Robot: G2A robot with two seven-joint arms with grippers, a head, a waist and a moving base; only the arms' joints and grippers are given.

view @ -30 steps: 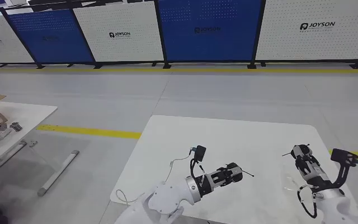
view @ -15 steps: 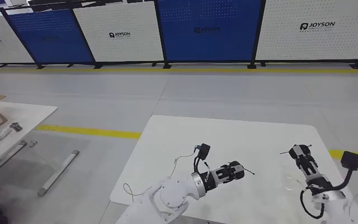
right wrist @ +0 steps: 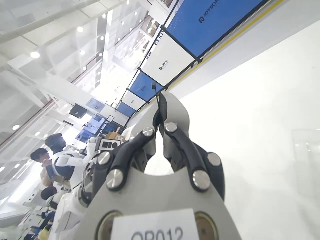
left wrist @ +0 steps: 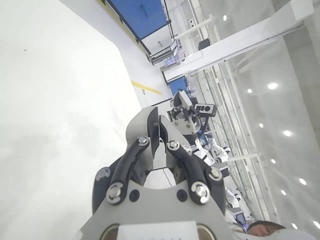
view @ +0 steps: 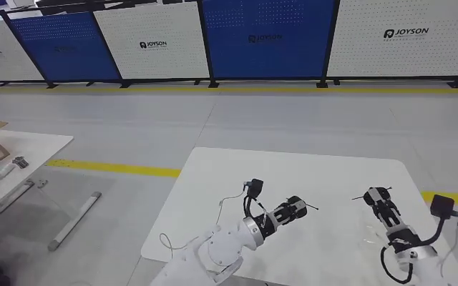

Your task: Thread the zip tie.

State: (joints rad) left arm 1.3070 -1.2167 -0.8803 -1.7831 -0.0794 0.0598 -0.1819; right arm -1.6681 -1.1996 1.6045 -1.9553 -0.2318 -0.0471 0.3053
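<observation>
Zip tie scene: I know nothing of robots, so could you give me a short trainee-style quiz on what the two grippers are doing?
1. True or false: the right gripper is shut on a black zip tie.
2. In the top view, the two grippers are: A) touching each other, B) apart over the white table, C) lying on the floor.
3. Fill in: a thin black strip sticks out of the left gripper toward the ____ gripper.
Key: 1 true; 2 B; 3 right.
</observation>
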